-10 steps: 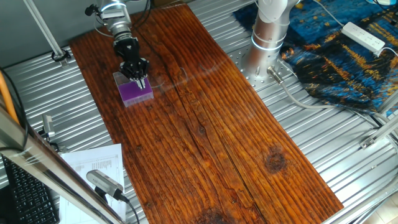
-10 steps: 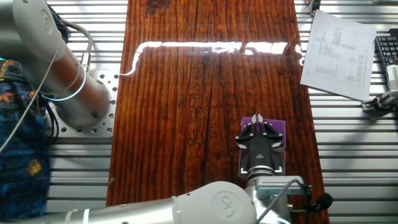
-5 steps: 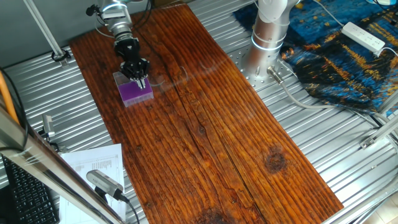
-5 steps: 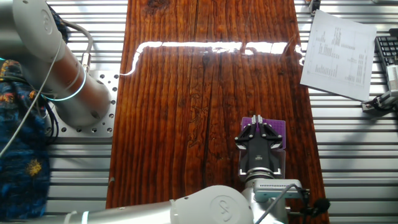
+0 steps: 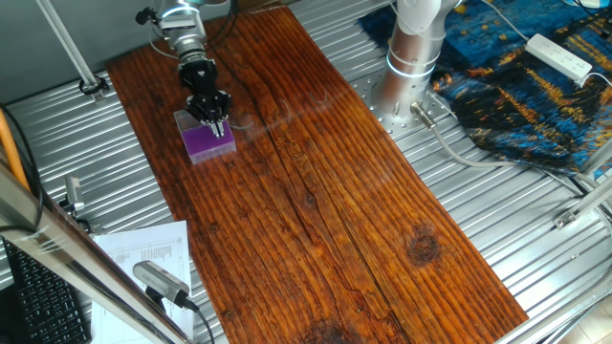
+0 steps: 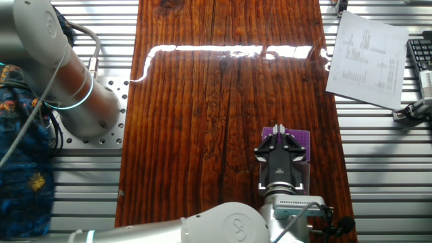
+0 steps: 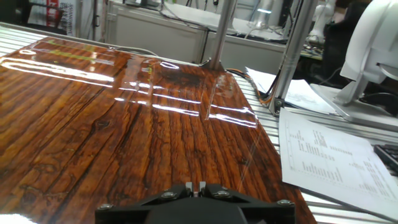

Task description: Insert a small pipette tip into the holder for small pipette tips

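Claw [image 5: 219,125] pinched narrow, fingertips together over holder for small pipette tips [image 5: 206,141]; small pipette tip not discernible, presumably clamped between them. Holder near table's [image 5: 316,191] far-left edge, directly beneath claw. Tip axis likely steeply tilted, over purple rack [image 6: 301,141].

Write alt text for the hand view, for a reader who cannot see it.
The black claw, its two fingertips pressed together, pokes up from the bottom edge over a glossy, dark red-brown wooden board streaked with light reflections. To the right, printed paper sheets lie on ribbed metal beside upright metal posts.
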`<action>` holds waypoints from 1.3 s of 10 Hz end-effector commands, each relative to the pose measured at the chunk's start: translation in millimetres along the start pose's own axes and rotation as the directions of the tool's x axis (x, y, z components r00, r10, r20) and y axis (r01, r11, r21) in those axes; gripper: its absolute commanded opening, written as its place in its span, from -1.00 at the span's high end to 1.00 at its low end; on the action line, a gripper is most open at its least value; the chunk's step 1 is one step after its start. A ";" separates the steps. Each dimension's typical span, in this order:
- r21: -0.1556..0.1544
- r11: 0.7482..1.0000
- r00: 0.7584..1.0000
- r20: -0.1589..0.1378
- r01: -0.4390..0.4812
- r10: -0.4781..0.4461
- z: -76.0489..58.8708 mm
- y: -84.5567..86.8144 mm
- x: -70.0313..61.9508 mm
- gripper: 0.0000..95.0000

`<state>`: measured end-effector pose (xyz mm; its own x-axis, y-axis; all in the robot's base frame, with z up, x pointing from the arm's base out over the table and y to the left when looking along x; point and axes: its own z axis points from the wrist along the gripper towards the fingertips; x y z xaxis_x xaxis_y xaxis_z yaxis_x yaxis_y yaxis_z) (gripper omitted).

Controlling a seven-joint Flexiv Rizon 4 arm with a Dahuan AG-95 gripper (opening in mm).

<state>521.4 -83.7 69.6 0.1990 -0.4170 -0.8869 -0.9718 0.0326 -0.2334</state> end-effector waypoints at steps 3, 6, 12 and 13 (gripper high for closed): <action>0.004 1.000 1.000 0.000 -0.005 0.005 1.8 1.7 -0.8 1.00; 0.004 1.000 1.000 -0.001 -0.005 0.005 3.6 1.4 -1.0 1.00; -0.032 0.999 1.000 0.002 -0.013 0.013 3.7 1.4 -1.0 1.00; -0.042 0.999 1.000 0.003 -0.015 0.015 3.8 1.3 -1.0 1.00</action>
<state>520.6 -79.6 69.1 0.1824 -0.4138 -0.8919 -0.9799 -0.0022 -0.1994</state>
